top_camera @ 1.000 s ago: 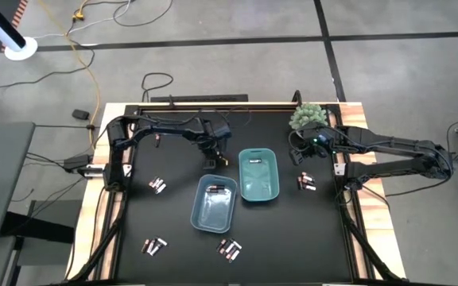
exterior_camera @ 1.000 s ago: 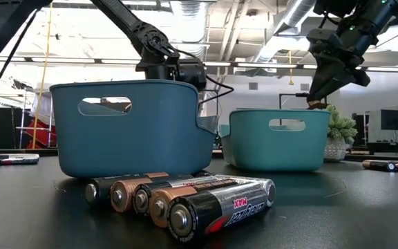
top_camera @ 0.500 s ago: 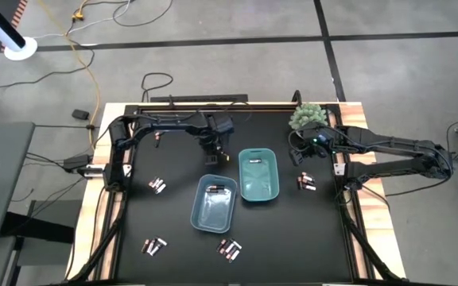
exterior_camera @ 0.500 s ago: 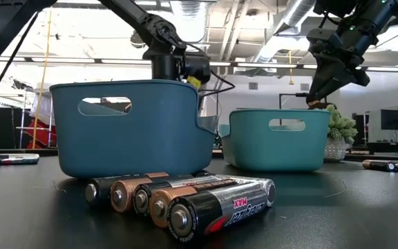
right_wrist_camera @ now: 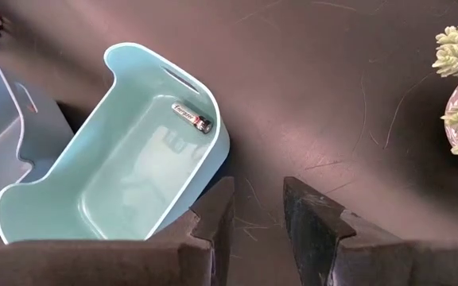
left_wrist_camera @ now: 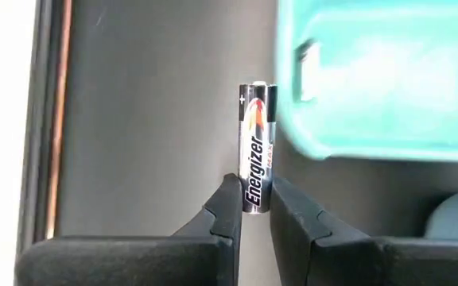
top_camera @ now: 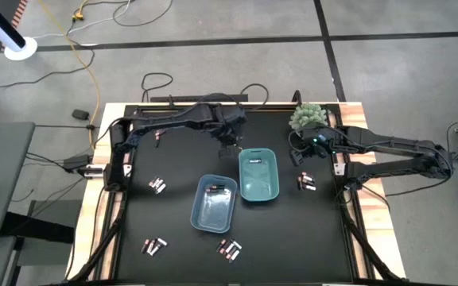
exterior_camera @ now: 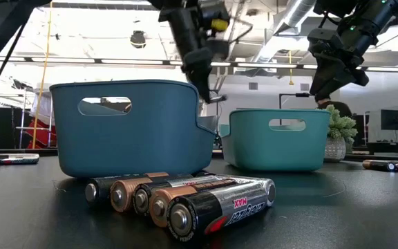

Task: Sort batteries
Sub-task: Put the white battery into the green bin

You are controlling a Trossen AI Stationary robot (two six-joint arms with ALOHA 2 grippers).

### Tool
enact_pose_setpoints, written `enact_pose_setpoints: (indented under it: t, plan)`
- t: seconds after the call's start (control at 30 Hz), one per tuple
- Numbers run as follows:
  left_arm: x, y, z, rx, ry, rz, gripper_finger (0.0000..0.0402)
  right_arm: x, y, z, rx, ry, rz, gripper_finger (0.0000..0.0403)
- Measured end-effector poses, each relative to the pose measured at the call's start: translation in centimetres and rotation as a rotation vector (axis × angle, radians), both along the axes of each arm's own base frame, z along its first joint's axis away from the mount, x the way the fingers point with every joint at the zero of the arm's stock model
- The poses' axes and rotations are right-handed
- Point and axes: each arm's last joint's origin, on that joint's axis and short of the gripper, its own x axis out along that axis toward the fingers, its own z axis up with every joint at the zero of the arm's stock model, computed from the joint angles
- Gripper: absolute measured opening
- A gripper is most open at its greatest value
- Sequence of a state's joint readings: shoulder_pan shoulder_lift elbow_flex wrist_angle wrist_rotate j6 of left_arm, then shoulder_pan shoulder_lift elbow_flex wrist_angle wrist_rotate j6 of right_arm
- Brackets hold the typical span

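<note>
Left gripper [left_wrist_camera: 251,208] clamped on one battery [left_wrist_camera: 256,159], teal bin [left_wrist_camera: 380,79] just beside and ahead of it. Carry step; next likely move over the bin and release. Right gripper [right_wrist_camera: 257,208] part open, empty, waiting.

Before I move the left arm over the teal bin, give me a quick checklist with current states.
1. Left gripper shut on the Energizer battery: ok.
2. Battery upright, gripped at its lower end: ok.
3. Battery above the teal bin: not ok, it hangs beside the bin's far end.
4. Teal bin has room, holding one battery: ok.
5. Right gripper clear of the bin, near the small plant: ok.
6. Right gripper empty: ok.
</note>
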State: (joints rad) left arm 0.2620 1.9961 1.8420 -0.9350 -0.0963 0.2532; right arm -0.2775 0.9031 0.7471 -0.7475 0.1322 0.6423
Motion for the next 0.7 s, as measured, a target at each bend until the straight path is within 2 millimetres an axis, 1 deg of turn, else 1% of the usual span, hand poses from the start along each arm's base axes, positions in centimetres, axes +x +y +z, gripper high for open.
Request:
enact_pose_setpoints:
  t: [0.17, 0.33, 0.43, 0.5, 0.57, 0.63, 0.7]
  plan:
    - [1.2, -2.7, 0.2, -0.017, -0.061, -0.059, 0.0036, 0.0, 0.0, 0.0, -0.022, 0.012, 0.032, 0.0127]
    - [2.1, -4.2, 0.5, -0.035, -0.147, -0.038, 0.0036, 0.0, 0.0, 0.0, -0.041, 0.022, 0.06, 0.0127]
    - [3.2, -4.6, -0.2, -0.068, -0.192, -0.024, 0.0036, 0.0, 0.0, 0.0, -0.046, 0.025, 0.066, 0.0127]
    - [4.0, -5.0, -1.6, -0.118, -0.16, -0.025, 0.0036, 0.0, 0.1, 0.0, -0.05, 0.03, 0.076, 0.0127]
    - [5.3, -5.7, -2.8, -0.144, -0.138, -0.03, 0.0036, -0.1, 0.2, -0.1, -0.048, 0.042, 0.084, 0.0127]
    - [6.3, -6.3, -3.8, -0.163, -0.095, -0.03, 0.0036, -0.2, 0.2, -0.2, -0.046, 0.057, 0.088, 0.0127]
    - [7.4, -6.7, -4.1, -0.191, -0.094, -0.042, 0.0036, -0.4, 0.3, -0.3, -0.042, 0.086, 0.096, 0.0127]
